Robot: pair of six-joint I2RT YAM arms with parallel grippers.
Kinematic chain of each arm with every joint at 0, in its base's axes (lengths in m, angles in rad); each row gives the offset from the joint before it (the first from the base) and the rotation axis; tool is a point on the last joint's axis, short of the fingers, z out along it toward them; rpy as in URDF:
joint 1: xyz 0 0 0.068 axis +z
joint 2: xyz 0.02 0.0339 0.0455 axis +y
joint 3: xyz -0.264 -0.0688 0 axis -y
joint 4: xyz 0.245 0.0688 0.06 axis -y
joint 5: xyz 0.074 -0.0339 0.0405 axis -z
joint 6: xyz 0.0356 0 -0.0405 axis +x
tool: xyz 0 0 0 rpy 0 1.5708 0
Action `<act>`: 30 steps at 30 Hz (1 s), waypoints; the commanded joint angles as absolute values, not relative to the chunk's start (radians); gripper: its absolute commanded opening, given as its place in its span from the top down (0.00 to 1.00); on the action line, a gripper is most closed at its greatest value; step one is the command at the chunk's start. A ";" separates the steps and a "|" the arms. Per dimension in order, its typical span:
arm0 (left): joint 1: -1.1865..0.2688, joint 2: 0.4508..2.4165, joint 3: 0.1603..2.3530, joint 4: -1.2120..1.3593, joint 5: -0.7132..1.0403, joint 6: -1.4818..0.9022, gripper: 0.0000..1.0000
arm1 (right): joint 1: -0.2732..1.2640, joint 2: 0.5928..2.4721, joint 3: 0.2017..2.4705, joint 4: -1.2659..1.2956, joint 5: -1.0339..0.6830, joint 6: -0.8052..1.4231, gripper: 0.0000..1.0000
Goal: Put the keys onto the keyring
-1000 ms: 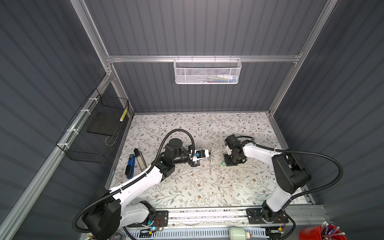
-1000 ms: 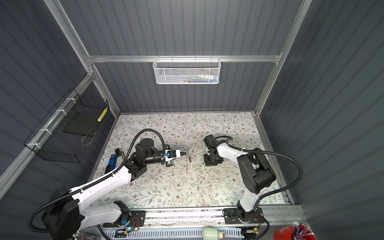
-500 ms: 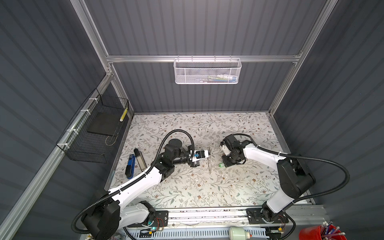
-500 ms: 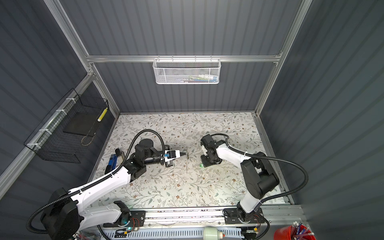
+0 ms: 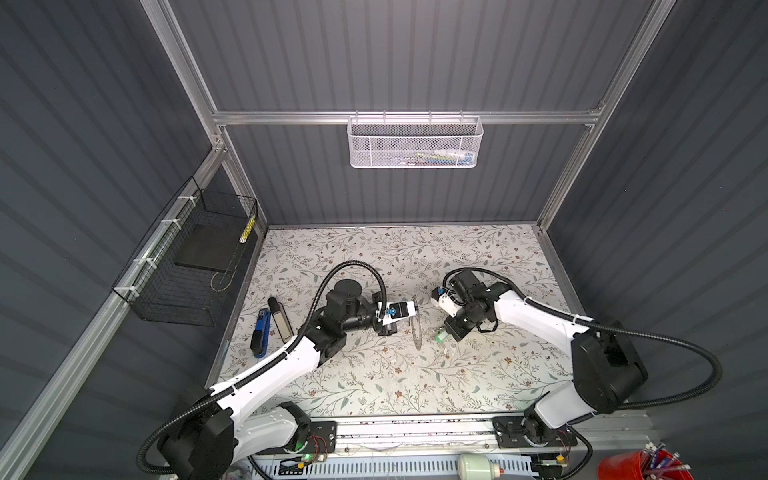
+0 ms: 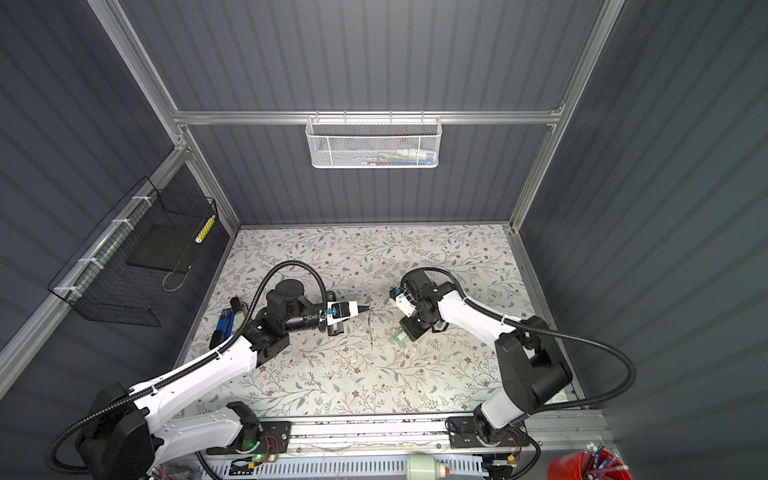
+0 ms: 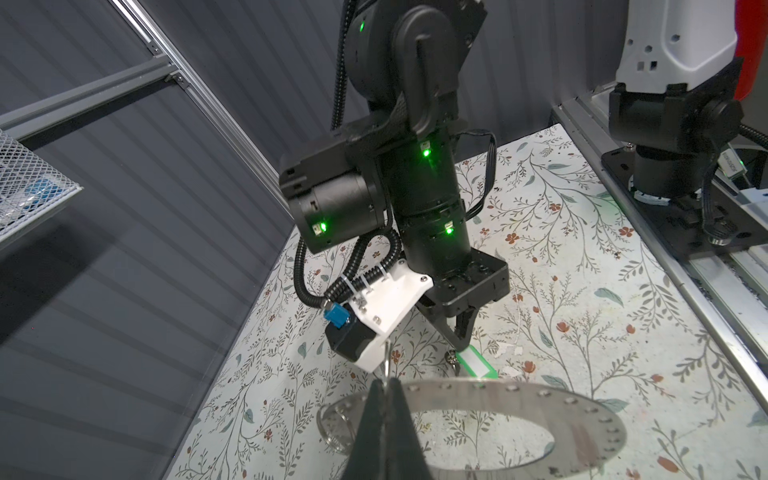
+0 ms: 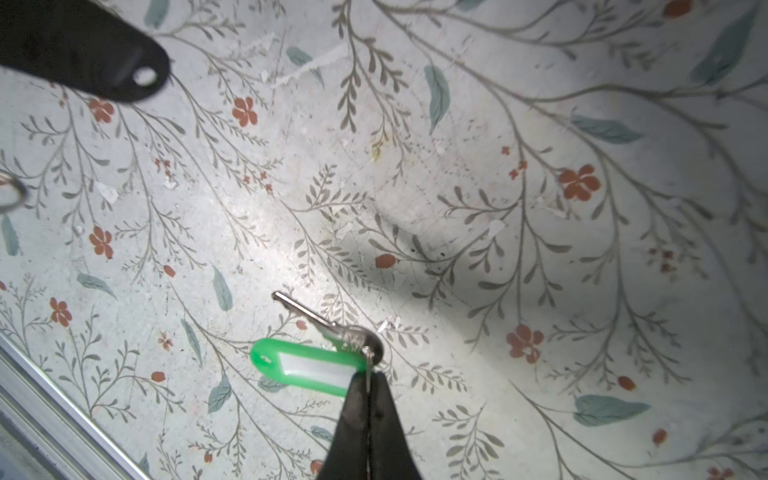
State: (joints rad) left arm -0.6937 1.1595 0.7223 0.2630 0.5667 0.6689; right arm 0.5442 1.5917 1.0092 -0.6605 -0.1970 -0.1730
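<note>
Right arm (image 5: 536,320) has swung in over the bench (image 5: 374,374) toward the keyring (image 5: 417,332), which the left pincer (image 5: 417,309) keeps clamped at the rim, standing on edge. Right pincer (image 8: 368,399) has just closed on the wire loop (image 8: 368,360) joining green key tag (image 8: 307,368) and silver key (image 8: 316,318), just beside the keyring. Likely pickup done, re-gripping next. Top views show the keyring edge-on; left wrist shows its face, rim holes (image 7: 511,388); only right wrist shows the loop grip.
</note>
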 commanded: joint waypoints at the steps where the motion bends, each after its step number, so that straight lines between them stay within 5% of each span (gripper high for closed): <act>1: -0.689 1.136 0.710 0.267 0.564 0.666 1.00 | 0.554 1.664 1.049 -0.743 -0.180 -0.196 1.00; 14: -0.689 1.146 0.712 0.282 0.573 0.653 1.00 | 0.554 1.764 1.088 -0.732 -0.140 -0.170 0.98; 30: -0.689 1.158 0.716 0.301 0.583 0.653 1.00 | 0.560 1.635 0.982 -0.617 -0.089 -0.009 0.68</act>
State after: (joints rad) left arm -0.6937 1.1599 0.7216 0.2722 0.5678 0.6682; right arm 0.5522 1.6794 1.0061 -0.6464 -0.1093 -0.0532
